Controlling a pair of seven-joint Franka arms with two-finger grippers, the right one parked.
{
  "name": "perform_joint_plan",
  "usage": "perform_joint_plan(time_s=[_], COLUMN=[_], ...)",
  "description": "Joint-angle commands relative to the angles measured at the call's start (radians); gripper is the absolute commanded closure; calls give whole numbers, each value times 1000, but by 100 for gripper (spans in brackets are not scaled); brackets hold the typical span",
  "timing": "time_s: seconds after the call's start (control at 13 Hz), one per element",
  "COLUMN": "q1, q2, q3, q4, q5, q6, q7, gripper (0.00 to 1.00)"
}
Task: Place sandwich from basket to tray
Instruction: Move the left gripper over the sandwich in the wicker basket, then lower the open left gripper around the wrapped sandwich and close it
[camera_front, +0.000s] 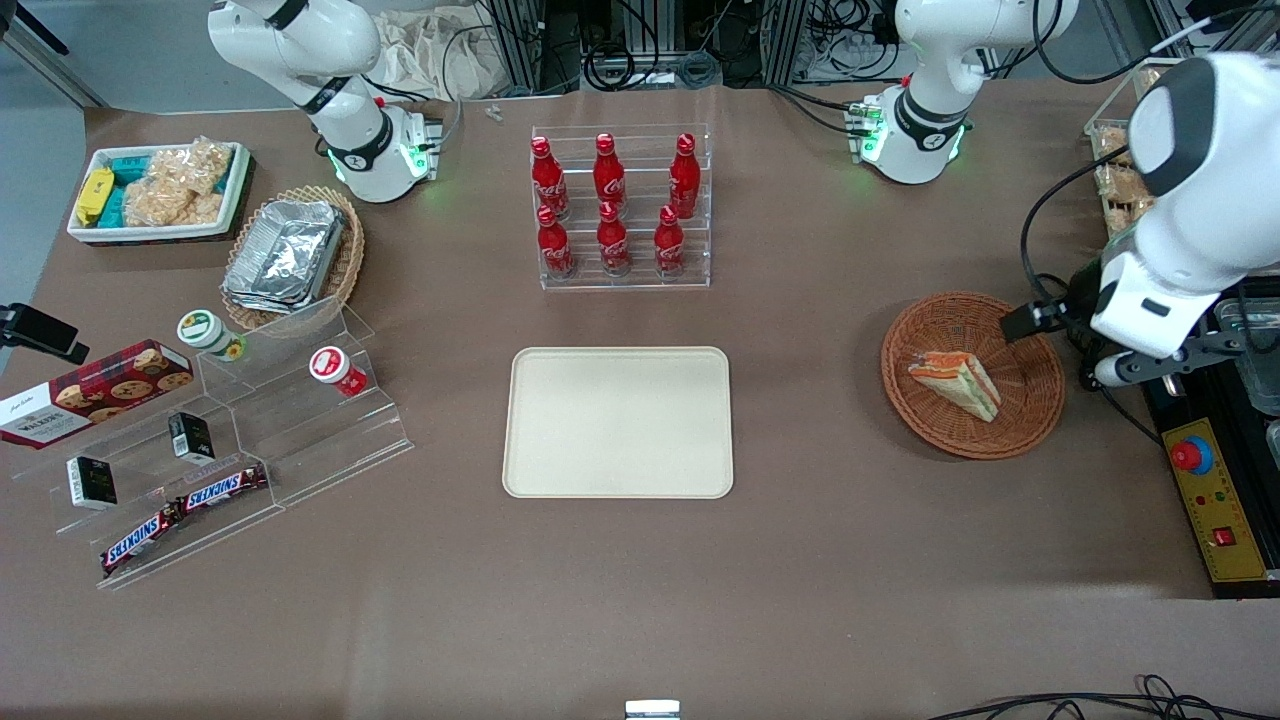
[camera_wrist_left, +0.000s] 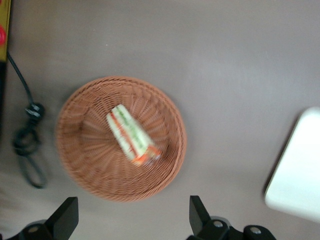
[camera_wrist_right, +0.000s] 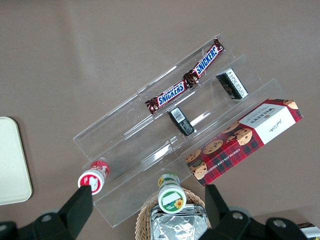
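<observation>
Even overhead light, soft shadows, blurred wrist view.

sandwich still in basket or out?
In. The sandwich lies inside the basket; the open gripper hovers above, the tray bare.

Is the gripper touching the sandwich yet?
Apart. Left wrist view: gripper open, bare basket weave and table between its fingertips and the sandwich.

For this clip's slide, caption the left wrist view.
Open gripper hovers above sandwich in basket.
</observation>
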Motion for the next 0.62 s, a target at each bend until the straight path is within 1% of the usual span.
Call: perform_joint_plan(time_s=[0.0,0.08,0.23,0.31,0.54], q1=[5,5,3,3,3], q2=[-42,-19,19,56,169], q3=[-18,-20,-20,-21,-33], q4=[-174,-196,-242,-244,-239], q5=[-3,1,75,99,196], q6=[200,243,333,367,449], q7=[-315,-437,-657,-752,-950], gripper=[0,0,0,0,0])
